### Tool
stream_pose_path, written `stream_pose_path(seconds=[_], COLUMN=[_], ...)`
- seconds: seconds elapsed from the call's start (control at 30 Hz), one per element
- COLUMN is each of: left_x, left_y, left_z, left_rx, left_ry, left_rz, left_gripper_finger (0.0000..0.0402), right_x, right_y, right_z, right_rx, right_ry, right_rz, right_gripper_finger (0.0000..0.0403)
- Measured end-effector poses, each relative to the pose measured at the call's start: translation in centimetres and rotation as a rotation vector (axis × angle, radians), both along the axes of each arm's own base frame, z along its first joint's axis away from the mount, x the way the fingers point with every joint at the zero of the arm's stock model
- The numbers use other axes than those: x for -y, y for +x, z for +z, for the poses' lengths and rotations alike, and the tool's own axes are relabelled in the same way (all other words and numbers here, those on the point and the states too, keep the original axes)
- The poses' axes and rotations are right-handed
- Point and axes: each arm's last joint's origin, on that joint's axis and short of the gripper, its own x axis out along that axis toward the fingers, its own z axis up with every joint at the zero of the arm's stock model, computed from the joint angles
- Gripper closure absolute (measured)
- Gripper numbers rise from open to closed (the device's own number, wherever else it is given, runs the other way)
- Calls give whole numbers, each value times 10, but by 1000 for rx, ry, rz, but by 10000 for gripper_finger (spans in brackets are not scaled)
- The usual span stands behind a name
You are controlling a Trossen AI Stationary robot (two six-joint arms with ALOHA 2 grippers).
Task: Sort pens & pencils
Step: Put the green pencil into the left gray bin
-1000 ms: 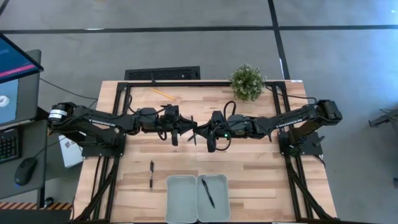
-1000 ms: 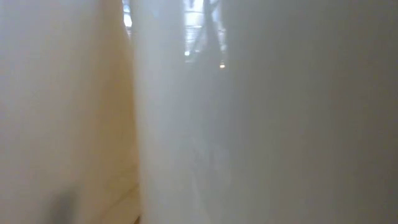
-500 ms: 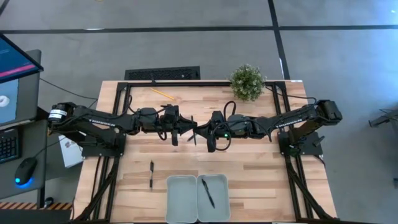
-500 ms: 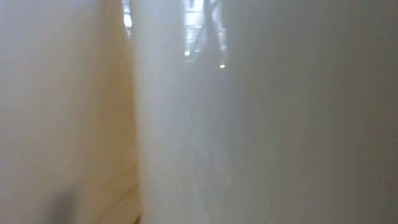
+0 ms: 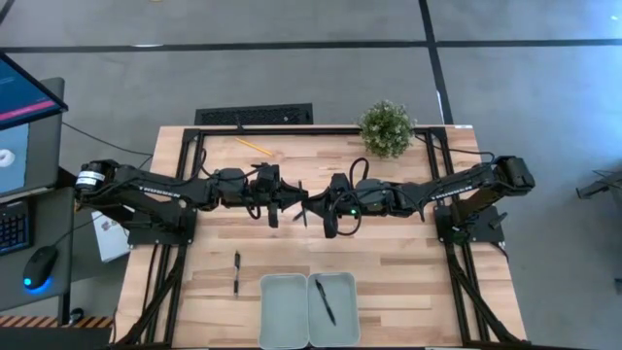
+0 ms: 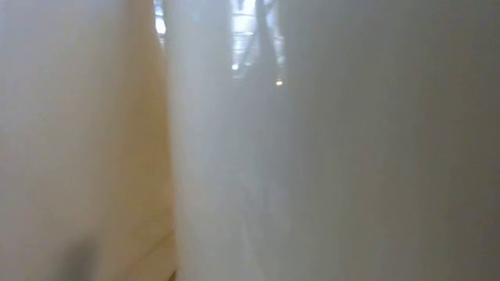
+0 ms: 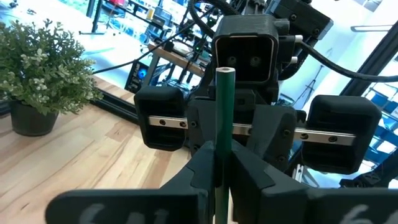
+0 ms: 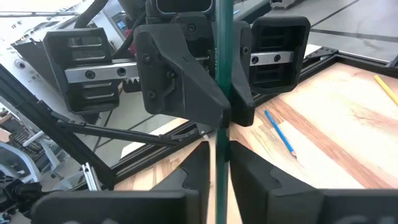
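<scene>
A dark green pen (image 7: 224, 112) is held off the table where both grippers meet over the table's middle. My left gripper (image 5: 293, 204) comes from the left and my right gripper (image 5: 315, 207) from the right, and the left one is shut on the pen while the right one opens around it. A black pen (image 5: 236, 273) lies flat on the wood near the front. Another black pen (image 5: 324, 301) lies in the right-hand tray (image 5: 346, 313). The yellow pencil (image 5: 253, 146) lies near the far edge, and the blue pencil (image 8: 280, 133) lies flat on the table. My left gripper pinches the green pen's shaft (image 7: 219, 163) between its two fingers, coming level from the table's left and lying across the pen. The pen is clear of the table. My right gripper has the same shaft (image 8: 219, 155) between its two opening fingers, level from the table's right and across the pen, close beside the left fingers (image 8: 186, 93).
Two pale trays sit side by side at the near edge, and the left one (image 5: 283, 311) holds nothing. A potted plant (image 5: 387, 127) stands at the far edge and a black keyboard (image 5: 255, 115) lies to the plant's left. A pale blur fills the low view.
</scene>
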Motion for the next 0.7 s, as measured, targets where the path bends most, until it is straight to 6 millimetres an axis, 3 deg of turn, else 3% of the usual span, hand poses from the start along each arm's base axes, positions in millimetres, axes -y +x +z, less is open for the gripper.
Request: stream_pose_path(seconds=[0.23,0.37,0.5,0.7], left_x=[0,1,3,8], left_y=[0,0,0,-1], left_z=[0,0,-3,-14], left_rx=[-1,0,-29,-154], left_ry=[0,-22,-88,-210], left_rz=[2,-29,-101,-222], left_gripper_finger=[381,381,380,380], right_x=[0,1,0,-9], right_y=[0,-2,-6,-11], right_z=[-1,-10,-19,-28], right_rx=[-13,-105,-209,-312], right_ry=[-1,-12,-22,13], right_rz=[3,1,15,169], right_gripper_finger=[252,223,206,195])
